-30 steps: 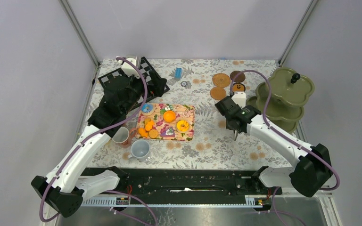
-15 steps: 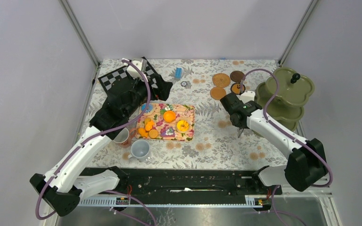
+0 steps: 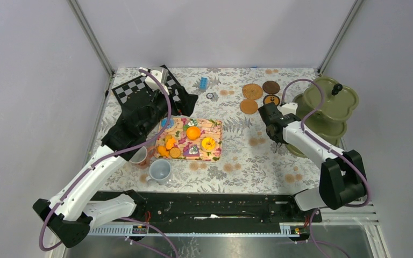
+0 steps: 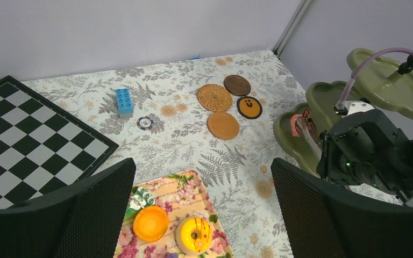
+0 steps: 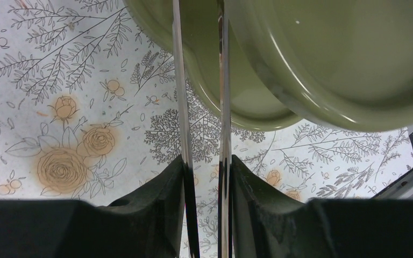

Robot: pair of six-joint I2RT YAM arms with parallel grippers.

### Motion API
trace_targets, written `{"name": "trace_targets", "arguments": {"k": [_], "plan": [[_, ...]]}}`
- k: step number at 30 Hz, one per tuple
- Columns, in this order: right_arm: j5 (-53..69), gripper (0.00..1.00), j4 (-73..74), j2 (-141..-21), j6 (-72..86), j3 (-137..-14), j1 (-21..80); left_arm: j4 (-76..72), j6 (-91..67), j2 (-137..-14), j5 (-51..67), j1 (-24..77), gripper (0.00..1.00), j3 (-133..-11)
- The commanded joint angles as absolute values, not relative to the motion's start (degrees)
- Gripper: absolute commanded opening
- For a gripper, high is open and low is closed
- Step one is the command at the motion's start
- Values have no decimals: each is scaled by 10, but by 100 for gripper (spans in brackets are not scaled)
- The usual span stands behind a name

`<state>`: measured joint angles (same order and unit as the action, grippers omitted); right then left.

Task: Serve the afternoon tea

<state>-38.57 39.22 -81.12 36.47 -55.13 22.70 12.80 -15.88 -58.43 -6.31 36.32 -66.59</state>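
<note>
Up close between right fingers (image 5: 150,209), tongs (image 5: 179,107)

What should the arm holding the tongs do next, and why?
Probably lower the right gripper a little toward the bottom tier of the green stand, then loosen its grip. It is shut on the metal tongs, whose tips hang over that tier. The left wrist view shows a small reddish piece at the tips, likely a pastry ready to be set down.
</note>
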Motion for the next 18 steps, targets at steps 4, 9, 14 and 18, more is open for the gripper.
{"name": "trace_targets", "arguments": {"k": [4,9,14,18], "plan": [[-410,29,357,-845,361,-560,217,101,-149,-577,-75,370,99,-665],[-409,30,353,-851,360,-556,212,102,-149,-578,-73,372,99,-666],[-404,31,338,-855,355,-549,206,102,-149,-580,-74,374,99,-665],[-397,32,323,-859,348,-543,204,101,-149,-579,-76,374,99,-665]]}}
